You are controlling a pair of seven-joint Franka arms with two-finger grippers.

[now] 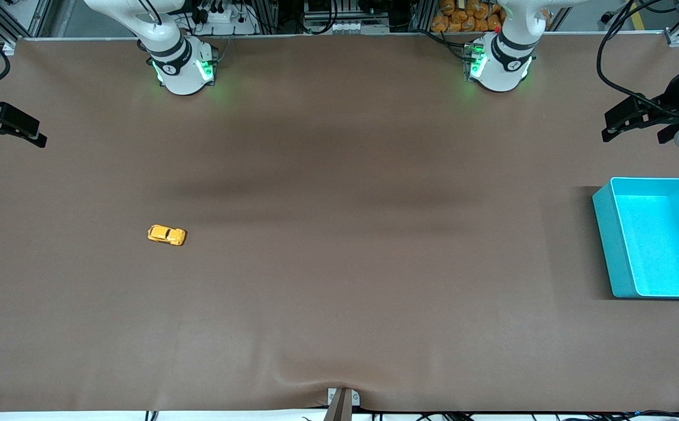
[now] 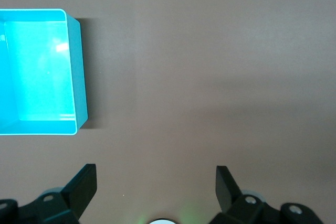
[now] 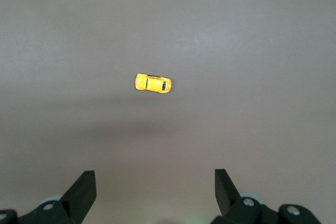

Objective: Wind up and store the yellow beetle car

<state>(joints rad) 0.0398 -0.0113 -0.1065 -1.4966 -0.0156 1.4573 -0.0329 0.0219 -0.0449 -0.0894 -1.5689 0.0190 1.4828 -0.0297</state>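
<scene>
1. The yellow beetle car sits on its wheels on the bare brown tabletop, toward the right arm's end and well apart from everything else. That open spot looks like a plain starting position, leaving room for a tool to come down on either side of it.

2. The turquoise bin stands toward the left arm's end, its mouth up and nothing showing inside. It is most likely the place where the car will be stored — the two lie well apart, so winding and storing are both not yet done.

3. The right tool hangs in the air over the tabletop's edge at its own end, fingers spread wide and holding nothing. Its wrist view looks down on the car, so this arm seems the natural one to reach it.

4. The left tool hovers over its own end of the tabletop, above the stretch between its base and the bin — also wide open and empty, with the bin showing in its wrist view.
</scene>
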